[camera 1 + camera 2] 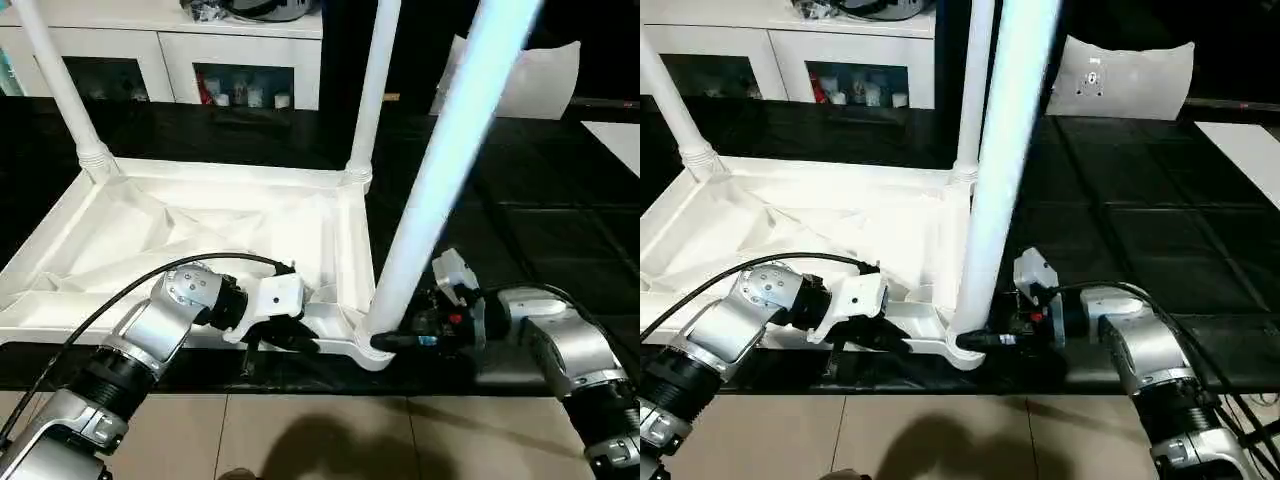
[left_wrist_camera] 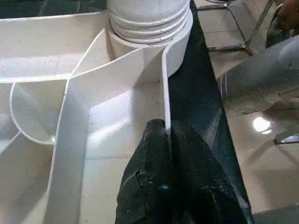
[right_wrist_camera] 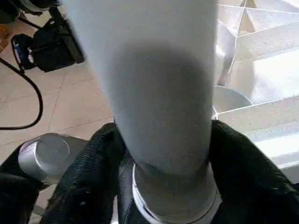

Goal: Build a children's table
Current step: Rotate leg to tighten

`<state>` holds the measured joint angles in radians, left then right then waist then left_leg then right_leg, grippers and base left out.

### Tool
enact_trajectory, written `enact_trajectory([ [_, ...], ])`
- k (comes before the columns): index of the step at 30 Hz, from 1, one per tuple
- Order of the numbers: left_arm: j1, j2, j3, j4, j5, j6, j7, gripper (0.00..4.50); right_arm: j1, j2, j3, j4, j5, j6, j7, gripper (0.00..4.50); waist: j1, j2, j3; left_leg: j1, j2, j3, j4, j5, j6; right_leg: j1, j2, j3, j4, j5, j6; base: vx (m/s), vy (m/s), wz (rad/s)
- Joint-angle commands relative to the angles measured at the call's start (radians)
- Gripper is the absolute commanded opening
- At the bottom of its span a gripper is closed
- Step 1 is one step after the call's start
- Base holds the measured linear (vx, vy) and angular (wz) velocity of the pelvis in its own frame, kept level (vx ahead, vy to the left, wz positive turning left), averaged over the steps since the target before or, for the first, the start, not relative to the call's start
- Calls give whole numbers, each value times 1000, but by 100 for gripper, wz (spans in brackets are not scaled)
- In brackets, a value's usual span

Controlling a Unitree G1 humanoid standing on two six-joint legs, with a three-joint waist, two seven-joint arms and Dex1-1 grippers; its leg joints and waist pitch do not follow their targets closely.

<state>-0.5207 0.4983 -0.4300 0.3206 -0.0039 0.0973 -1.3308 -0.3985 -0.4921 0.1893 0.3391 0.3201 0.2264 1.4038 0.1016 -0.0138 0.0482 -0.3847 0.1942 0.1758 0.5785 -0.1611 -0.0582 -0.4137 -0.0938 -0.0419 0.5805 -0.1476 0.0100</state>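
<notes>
White plastic top (image 1: 200,235) lying underside-up on a black bench (image 1: 520,230), ribs and rim facing up, filling the head view from 9 o'clock toward the centre. Three legs standing up out of corner sockets: far-left leg (image 1: 60,85) at 11 o'clock, far-right leg (image 1: 375,85) at 12 o'clock, near leg (image 1: 450,160) rising from the near-right socket (image 1: 370,335) and leaning toward 1 o'clock.

Left gripper (image 1: 285,340) reaching in from 7 o'clock to the top's near edge, just beside that socket. Jaws closed on the thin upright rim wall (image 2: 164,93), one black finger (image 2: 149,172) on each side of it, seen from the left wrist with the threaded leg base (image 2: 149,23) beyond.

Right gripper (image 1: 395,340) coming in from 4 o'clock at bench level, jaws clamped around the near leg's bottom end, right above the socket. Black fingers (image 3: 243,168) wrapping both sides of the round shaft in the right wrist view, collar ring (image 3: 173,205) visible just below the grip.

White cabinet (image 1: 160,50) with shelves behind the bench at 11 o'clock. Flat white board (image 1: 1125,80) propped at 1 o'clock. Tiled floor (image 1: 300,440) below the bench edge.
</notes>
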Motion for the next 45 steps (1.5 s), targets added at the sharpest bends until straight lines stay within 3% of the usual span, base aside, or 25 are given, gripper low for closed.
enact_trajectory([
  [1,0,-3,-26,-11,11,-26,-26,0,-6,-9,13,-3,12,24,35,237,-1,-4,-66,23,31,4,-67,-258,32,45,-35,23,-48,-239,-233,0,0,0],
  [9,10,-18,-12,-13,-7,16,-4,0,28,10,18,-44,32,106,0,207,1,-2,-65,24,31,2,-69,-292,12,43,-36,24,-51,-284,-219,0,0,0],
  [14,-7,-88,39,-9,-30,126,107,0,65,81,1,-90,15,129,-151,207,0,-2,-61,26,29,0,-72,-324,-1,40,-37,24,-57,-337,-204,0,0,0],
  [16,-17,-123,58,-10,-36,180,163,0,68,138,-12,-95,-12,139,-271,206,-14,-4,-52,27,25,-6,-75,-407,-30,30,-37,23,-70,-478,-159,0,0,0],
  [17,-25,-164,77,-9,-44,221,217,0,62,209,-36,-84,-30,150,-401,205,-23,0,-51,29,22,-11,-74,-433,-45,26,-39,20,-76,-541,-137,0,0,0],
  [19,-34,-206,96,-2,-48,261,277,0,53,269,-61,-69,-33,156,-497,203,-40,-4,-52,20,16,-21,-76,-451,-59,34,-43,10,-82,-629,-93,0,0,0],
  [20,-38,-221,102,3,-47,271,299,0,48,288,-69,-61,-36,158,-530,203,-45,1,-53,22,16,-23,-75,-460,-60,33,-44,8,-86,-644,-83,0,0,0],
  [21,-41,-233,107,6,-45,279,319,0,45,303,-74,-57,-39,161,-555,202,-55,-2,-54,24,16,-24,-73,-470,-54,30,-42,7,-91,-645,-75,0,0,0],
  [24,-58,-280,126,24,-23,311,405,0,30,362,-92,-44,-59,164,-661,201,-74,0,-54,21,15,-26,-77,-481,-42,30,-38,4,-94,-605,-85,0,0,0],
  [25,-77,-327,144,44,-5,340,493,0,11,426,-119,-21,-72,173,-786,201,-80,-1,-54,21,13,-24,-76,-479,-42,27,-36,3,-97,-608,-86,0,0,0],
  [27,-100,-382,173,65,11,362,593,0,-15,493,-160,19,-98,182,-930,201,-84,0,-56,22,12,-25,-74,-474,-41,26,-37,2,-98,-607,-84,0,0,0],
  [29,-110,-400,182,76,22,362,633,0,-22,512,-171,32,-105,170,-960,201,-87,-1,-57,24,11,-23,-73,-476,-36,24,-35,4,-99,-587,-87,0,0,0],
  [31,-119,-408,183,85,29,358,655,0,-25,517,-172,39,-110,147,-964,257,-85,1,-62,22,13,-19,-73,-451,-20,25,-32,11,-93,-494,-112,0,0,0],
  [33,-126,-411,180,93,35,349,663,0,-27,517,-173,44,-108,127,-964,273,-82,1,-63,19,13,-13,-73,-423,-7,27,-31,15,-88,-430,-134,0,0,0],
  [38,-114,-372,157,87,45,334,598,0,-19,484,-182,45,-129,77,-932,323,-71,3,-65,13,15,-8,-73,-362,6,37,-31,18,-78,-351,-160,0,0,0],
  [42,-84,-303,137,71,28,305,488,0,-8,383,-172,11,-116,34,-788,361,-63,4,-68,10,16,-6,-72,-312,19,45,-32,18,-72,-312,-171,0,0,0],
  [45,-69,-251,120,65,15,265,395,0,5,284,-137,-18,-115,13,-646,371,-55,3,-72,10,17,-3,-67,-258,34,50,-31,18,-64,-229,-194,0,0,0],
])
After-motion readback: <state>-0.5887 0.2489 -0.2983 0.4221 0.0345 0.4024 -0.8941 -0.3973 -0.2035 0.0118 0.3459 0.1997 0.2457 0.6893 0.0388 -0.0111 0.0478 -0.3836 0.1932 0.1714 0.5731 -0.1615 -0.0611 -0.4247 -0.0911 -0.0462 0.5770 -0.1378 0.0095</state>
